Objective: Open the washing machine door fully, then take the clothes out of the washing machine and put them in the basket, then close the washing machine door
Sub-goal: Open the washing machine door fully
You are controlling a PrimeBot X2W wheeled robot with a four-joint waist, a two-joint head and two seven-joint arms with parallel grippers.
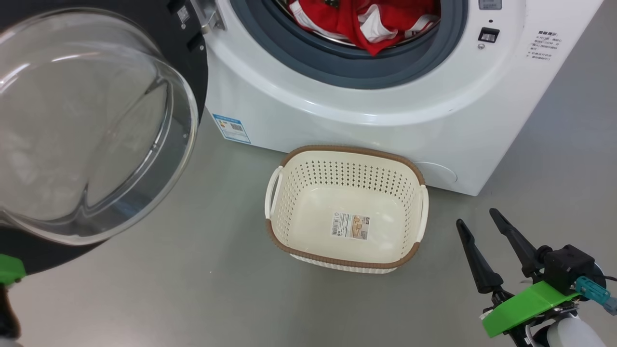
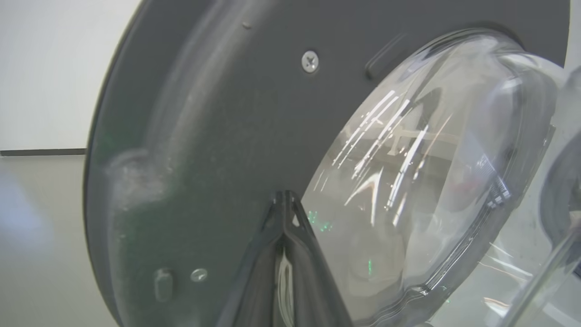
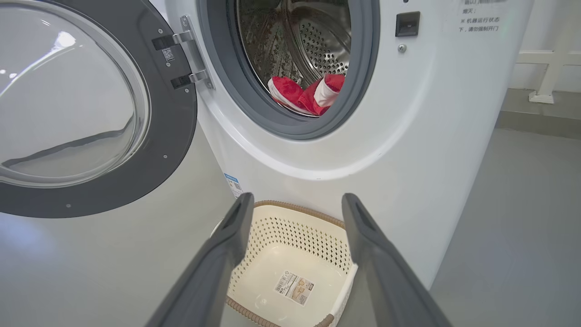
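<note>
Floor (image 1: 193, 289): grey and smooth, spreading out before the washing machine (image 1: 361, 125).
Machine front: white, mouth uncovered, ringed by a grey gasket (image 1: 347, 67).
Door (image 1: 91, 125): swung wide to the machine's left on its hinge, glass bowl bulging toward me.
Clothes (image 1: 356, 21): red and white, heaped in the machine's drum at the lower lip of the mouth.
Basket (image 1: 347, 152): on the floor just in front of the machine, below its mouth.
Left pincer (image 2: 283, 200): my fingers are pressed together on nothing, tips by the door's dark inner ring, left of the machine; contact I cannot tell.
Right pincer (image 1: 476, 217): my fingers are spread, gripping nothing, before the machine's right corner.
</note>
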